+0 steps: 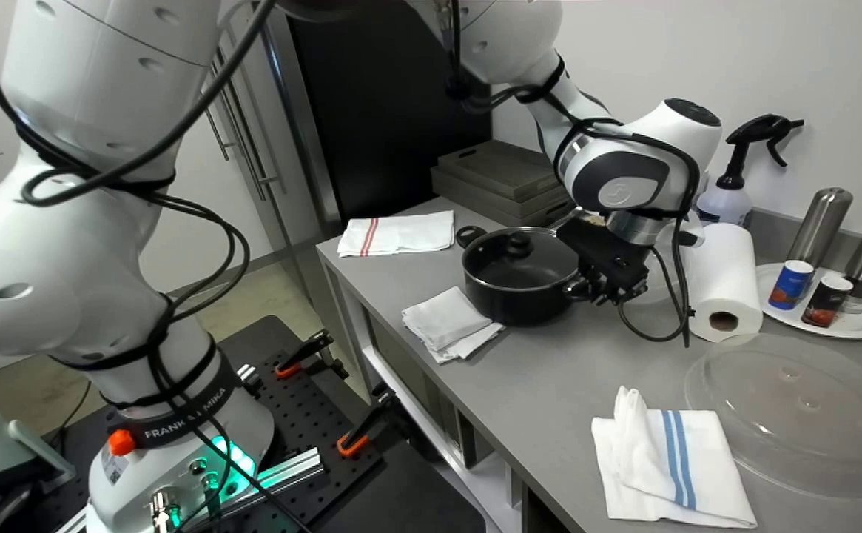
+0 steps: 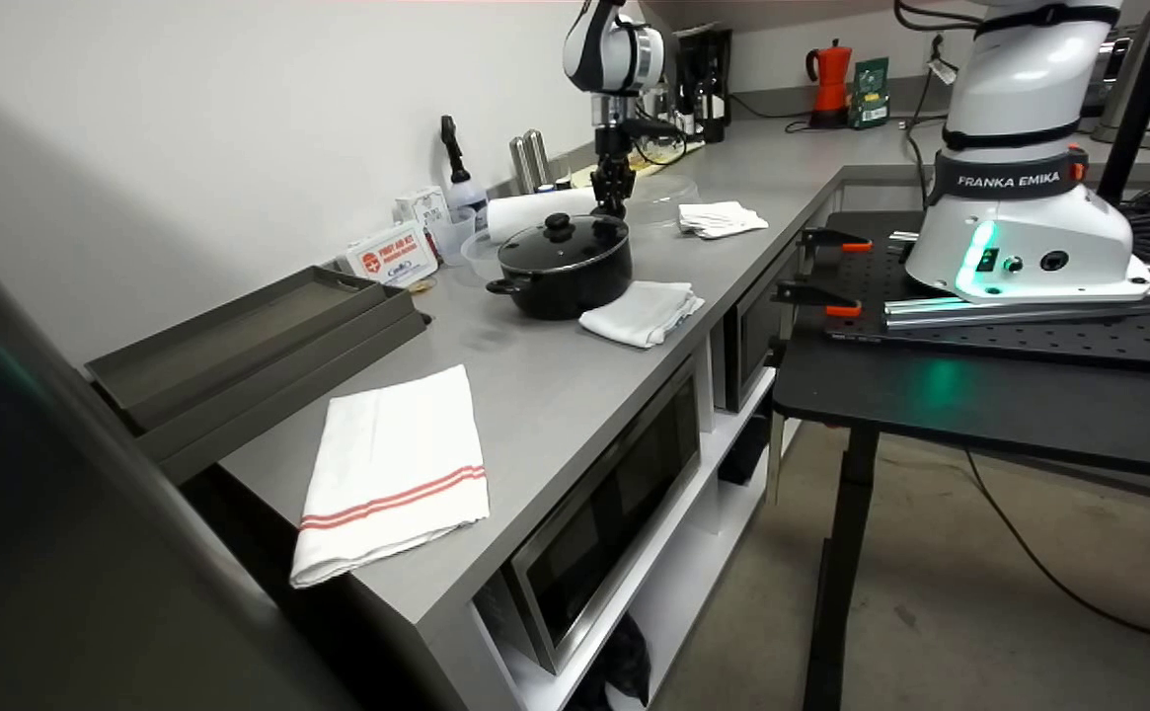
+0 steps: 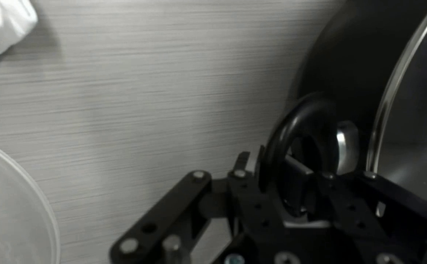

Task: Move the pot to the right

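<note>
The lidded black pot (image 2: 575, 286) stands near the robot-side edge of the surface (image 1: 549, 392), a folded white cloth (image 1: 451, 322) between. The gripper (image 3: 275, 165) looks clamped on the pot's loop handle (image 3: 288, 128), a sound hold; expect stiff, fairly heavy metal and a slippery glass lid (image 2: 560, 247).

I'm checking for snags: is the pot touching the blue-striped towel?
Apart: an exterior view shows grey counter between the pot and the blue-striped towel.

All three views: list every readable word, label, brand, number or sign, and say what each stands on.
"FRANKA EMIKA": dark band at the robot's base.
"FIRST AID KIT": white box.
Too small or blurred: other print, as on the blue shaker, black shaker, spray bottle and green pouch.
Wrist view: none.
</note>
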Robot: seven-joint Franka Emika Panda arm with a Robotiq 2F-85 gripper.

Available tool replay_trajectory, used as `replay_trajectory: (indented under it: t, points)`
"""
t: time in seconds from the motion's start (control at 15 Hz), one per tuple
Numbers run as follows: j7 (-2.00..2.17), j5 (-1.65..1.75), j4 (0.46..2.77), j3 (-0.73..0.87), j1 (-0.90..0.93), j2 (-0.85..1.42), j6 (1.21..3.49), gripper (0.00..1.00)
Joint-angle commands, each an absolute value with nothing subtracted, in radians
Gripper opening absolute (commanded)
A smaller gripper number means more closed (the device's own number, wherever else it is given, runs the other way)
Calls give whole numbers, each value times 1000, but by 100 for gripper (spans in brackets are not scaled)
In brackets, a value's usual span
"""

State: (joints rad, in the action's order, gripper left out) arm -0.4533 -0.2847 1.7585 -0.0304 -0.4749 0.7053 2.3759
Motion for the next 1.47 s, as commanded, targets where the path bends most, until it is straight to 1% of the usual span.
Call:
replay_trajectory:
  t: [0.0,1.4]
  points:
    - [-507,-349,1788,-48,-524,662,2367,2]
    - [-622,-537,1804,-51,-701,687,2298,2]
